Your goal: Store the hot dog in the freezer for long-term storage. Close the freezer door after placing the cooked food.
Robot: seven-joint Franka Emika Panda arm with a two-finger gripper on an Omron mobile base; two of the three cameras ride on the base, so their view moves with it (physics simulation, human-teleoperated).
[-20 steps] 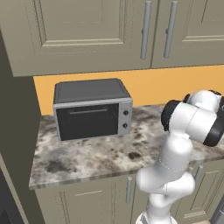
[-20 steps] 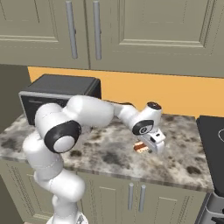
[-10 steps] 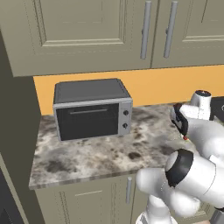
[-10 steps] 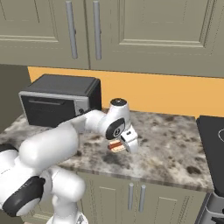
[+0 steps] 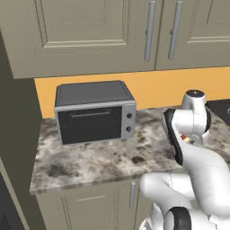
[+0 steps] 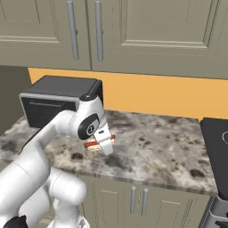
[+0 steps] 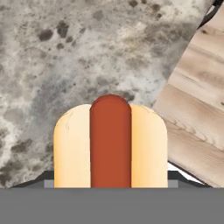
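Note:
My gripper (image 6: 103, 141) is shut on the hot dog (image 6: 94, 144), a tan bun with a red-orange sausage, and holds it a little above the speckled granite counter (image 6: 151, 142). In the hand view the hot dog (image 7: 110, 144) sits large and close between the fingers, with the counter (image 7: 65, 61) below it. From the left base view the white arm covers most of the hand, and only a sliver of the hot dog (image 5: 187, 140) peeks out beside the wrist. The freezer and the freezer door are out of view.
A grey-and-black countertop oven (image 5: 94, 112) (image 6: 58, 100) stands at the back left of the counter. Olive wall cabinets (image 6: 133, 31) hang above. A black cooktop (image 6: 216, 147) lies at the right. Wooden floor (image 7: 197, 109) shows past the counter's edge.
The arm has swung across the counter toward the oven side, carrying the hot dog with it. The oven and counter have kept their places.

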